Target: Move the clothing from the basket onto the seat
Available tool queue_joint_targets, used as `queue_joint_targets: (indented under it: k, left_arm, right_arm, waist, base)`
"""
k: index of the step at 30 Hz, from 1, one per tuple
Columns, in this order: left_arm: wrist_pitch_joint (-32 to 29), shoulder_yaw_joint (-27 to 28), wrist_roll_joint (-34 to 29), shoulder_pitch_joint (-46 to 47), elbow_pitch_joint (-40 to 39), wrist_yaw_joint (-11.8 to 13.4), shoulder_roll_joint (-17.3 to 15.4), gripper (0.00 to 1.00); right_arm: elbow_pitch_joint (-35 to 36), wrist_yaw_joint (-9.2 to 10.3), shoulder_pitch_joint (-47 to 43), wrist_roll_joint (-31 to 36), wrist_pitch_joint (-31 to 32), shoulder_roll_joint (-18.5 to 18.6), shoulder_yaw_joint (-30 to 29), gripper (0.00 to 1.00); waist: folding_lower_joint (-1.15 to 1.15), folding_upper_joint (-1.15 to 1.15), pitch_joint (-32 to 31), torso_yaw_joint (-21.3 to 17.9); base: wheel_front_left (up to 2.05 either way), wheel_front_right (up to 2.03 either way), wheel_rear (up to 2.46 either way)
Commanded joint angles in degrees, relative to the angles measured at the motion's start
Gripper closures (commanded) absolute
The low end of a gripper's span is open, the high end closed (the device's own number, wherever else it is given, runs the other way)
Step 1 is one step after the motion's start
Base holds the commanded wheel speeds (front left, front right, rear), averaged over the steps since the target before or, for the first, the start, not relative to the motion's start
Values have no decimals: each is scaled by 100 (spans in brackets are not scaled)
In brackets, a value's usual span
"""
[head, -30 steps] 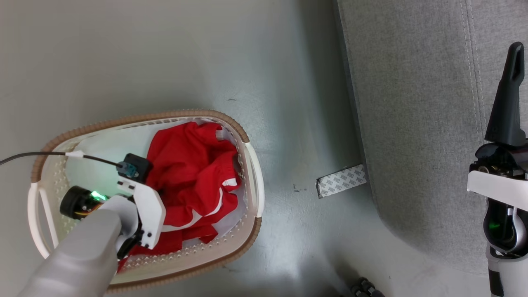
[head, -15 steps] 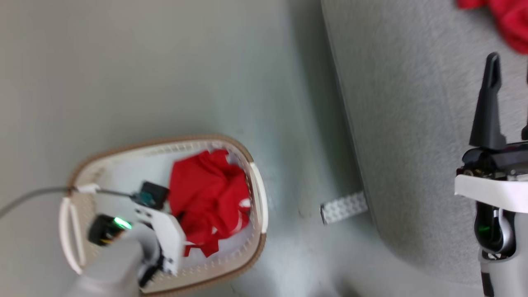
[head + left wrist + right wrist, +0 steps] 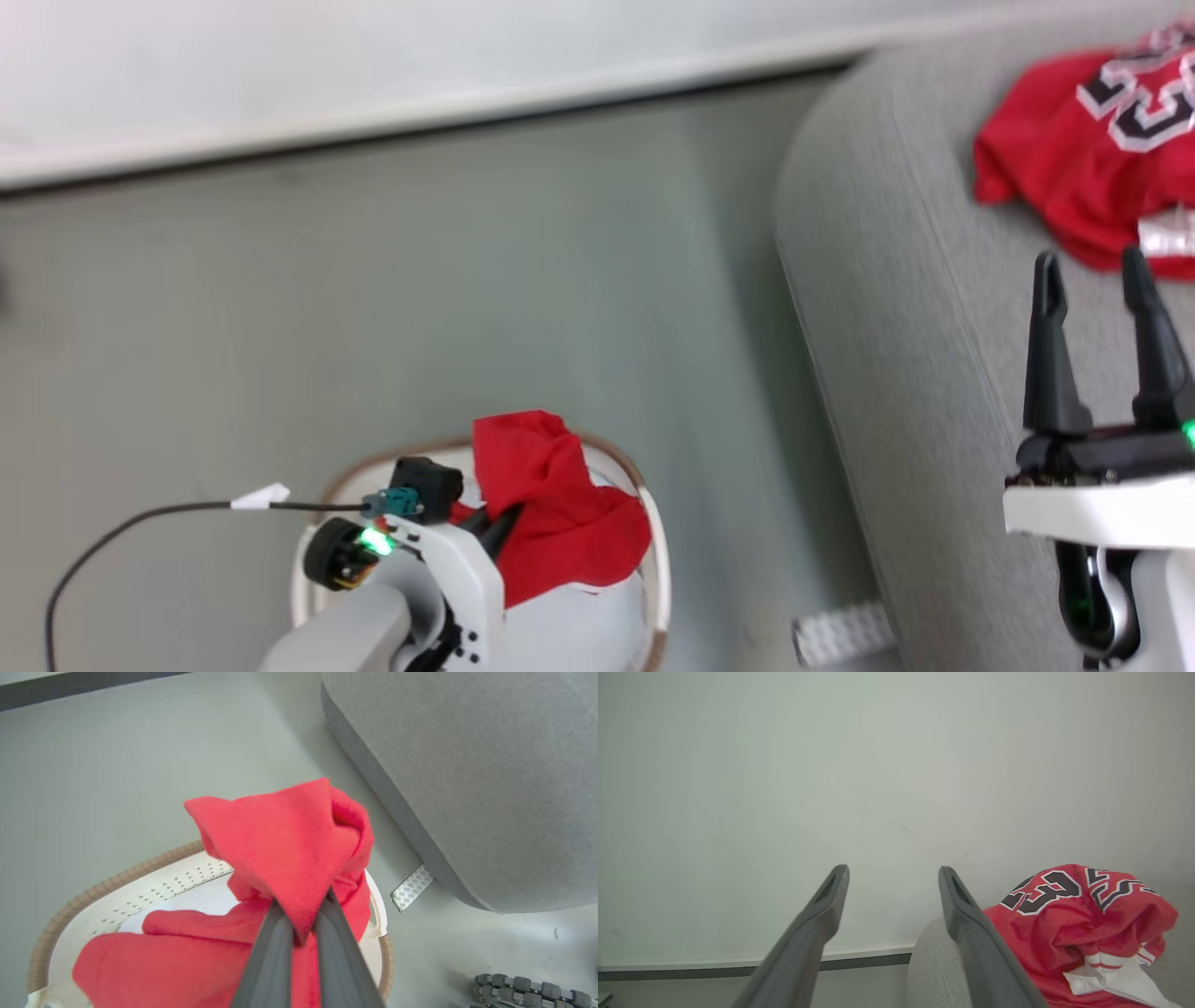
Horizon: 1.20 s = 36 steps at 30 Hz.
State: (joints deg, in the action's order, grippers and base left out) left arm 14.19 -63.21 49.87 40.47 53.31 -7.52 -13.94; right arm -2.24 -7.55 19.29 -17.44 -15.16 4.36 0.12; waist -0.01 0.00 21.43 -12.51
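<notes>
My left gripper (image 3: 492,525) is shut on a bright red garment (image 3: 551,504) and holds a bunched fold of it up over the cream basket (image 3: 653,569). In the left wrist view the two fingers (image 3: 275,942) pinch the red cloth (image 3: 289,844), and the rest trails down into the basket (image 3: 93,891). A red jersey (image 3: 1083,177) with black-and-white numbers lies on the grey seat (image 3: 896,373). My right gripper (image 3: 1097,271) stands open above the seat, just short of the jersey (image 3: 1073,919), nothing between its fingers.
Plain white fabric (image 3: 579,625) lies in the basket bottom. A strip of patterned tape (image 3: 411,886) sticks to the grey floor at the seat's base. A white wall with a dark skirting (image 3: 373,131) runs behind. A ribbed dark wheel (image 3: 523,989) shows at lower right.
The camera has tilted up, bringing the wall and jersey into view. My left gripper has shut on the red garment and lifted it above the basket. The right gripper stays open.
</notes>
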Motion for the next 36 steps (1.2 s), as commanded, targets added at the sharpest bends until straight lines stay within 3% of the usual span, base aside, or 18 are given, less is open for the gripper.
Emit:
queue_joint_targets:
  k: [1, 7, 17, 29, 36]
  left_arm:
    - [56, 36, 30, -110, -88, 10, -3, 100]
    - [97, 479, -123, -196, -739, 46, -70, 100]
    - [96, 1298, -536, -464, -2396, 445, -380, 100]
    - [-148, 1775, -470, -139, -4237, 1084, -831, 100]
    - [-290, 1822, -459, -256, -4685, 1310, -977, 100]
  right_arm:
    - [-59, 13, -147, -37, 2, 79, 10, 0]
    - [-188, 13, -556, -351, 2, 117, 166, 0]
    - [-283, 13, -980, -519, 3, 112, 713, 0]
    - [-341, 13, -1097, -534, 3, 51, 1396, 0]
    - [-347, 13, -903, -465, 3, 176, 1734, 0]
  waist:
    - [1, 0, -650, 431]
    - [1, 0, -1347, 689]
    - [1, 0, -2031, 831]
    - [1, 0, -2195, 853]
    - [1, 0, -2172, 851]
  base:
    - [0, 0, 0]
    - [0, 0, 0]
    - [0, 0, 0]
    - [0, 0, 0]
    - [0, 0, 0]
